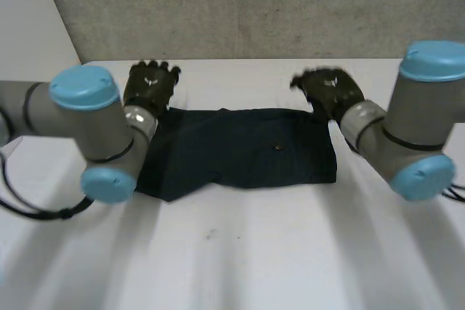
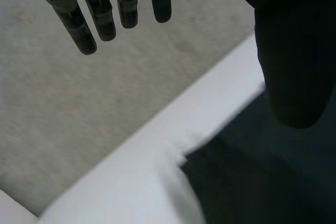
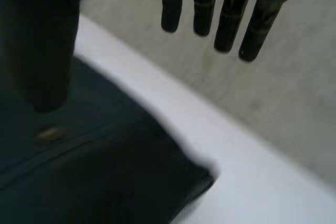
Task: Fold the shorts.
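The dark navy shorts lie flat on the white table, folded into a wide band between the two arms. My left hand hovers above the far left corner of the shorts, its fingers straight and spread away from the thumb, holding nothing. My right hand hovers above the far right corner of the shorts; its fingers are straight too and hold nothing. A small light button shows on the cloth below the right thumb.
A grey concrete wall rises just behind the table's far edge, close to both hands. The near half of the table is bare white surface.
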Robot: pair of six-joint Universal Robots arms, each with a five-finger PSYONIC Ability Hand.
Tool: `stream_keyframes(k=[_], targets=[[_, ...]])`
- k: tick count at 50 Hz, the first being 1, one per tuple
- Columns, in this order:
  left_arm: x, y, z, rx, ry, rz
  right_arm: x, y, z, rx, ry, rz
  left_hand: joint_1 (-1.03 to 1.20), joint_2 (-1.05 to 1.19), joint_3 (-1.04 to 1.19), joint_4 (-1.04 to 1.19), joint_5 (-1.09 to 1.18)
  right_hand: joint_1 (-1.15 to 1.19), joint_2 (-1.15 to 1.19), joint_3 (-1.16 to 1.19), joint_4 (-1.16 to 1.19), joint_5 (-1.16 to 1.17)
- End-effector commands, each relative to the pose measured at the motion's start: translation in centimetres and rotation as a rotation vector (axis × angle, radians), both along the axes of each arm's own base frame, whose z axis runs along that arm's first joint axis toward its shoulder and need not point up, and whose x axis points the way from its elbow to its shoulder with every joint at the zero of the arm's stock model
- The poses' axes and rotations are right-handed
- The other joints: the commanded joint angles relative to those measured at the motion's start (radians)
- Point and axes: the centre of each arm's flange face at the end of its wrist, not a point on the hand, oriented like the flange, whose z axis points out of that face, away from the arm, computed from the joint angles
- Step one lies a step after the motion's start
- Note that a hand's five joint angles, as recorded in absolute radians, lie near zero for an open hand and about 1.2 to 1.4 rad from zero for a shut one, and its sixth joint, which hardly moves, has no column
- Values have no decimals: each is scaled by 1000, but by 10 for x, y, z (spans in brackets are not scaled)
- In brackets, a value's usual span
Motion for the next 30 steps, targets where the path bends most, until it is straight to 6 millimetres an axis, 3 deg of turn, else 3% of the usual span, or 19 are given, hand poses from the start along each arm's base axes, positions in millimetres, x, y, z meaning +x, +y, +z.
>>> stream_keyframes(k=[1,8,15,18,19,24,30], targets=[[25,47,-15,145,-1,-40,-24,23,-36,226,58,-18,-15,-25,-38,-28,-43,275,229,235,234,231],[38,70,-28,231,24,-25,-24,15,-72,205,99,-35,-15,-25,-38,-28,-43,349,303,308,307,305],[42,74,-34,252,15,-17,-27,3,-91,142,171,-76,-15,-25,-38,-28,-43,516,470,475,474,472],[45,72,-35,253,15,-8,-28,-1,-99,125,191,-88,-15,-25,-38,-28,-43,966,920,926,925,923],[45,72,-35,253,15,-8,-29,-3,-98,113,188,-97,-15,-25,-38,-28,-43,1121,1075,1081,1080,1078],[46,72,-29,241,22,-4,-42,-9,-82,80,169,-154,-15,-25,-38,-28,-43,1123,1077,1082,1081,1079],[48,77,-14,209,37,-9,-65,-9,-32,-6,165,-205,-15,-25,-38,-28,-43,1123,1077,1082,1081,1079]])
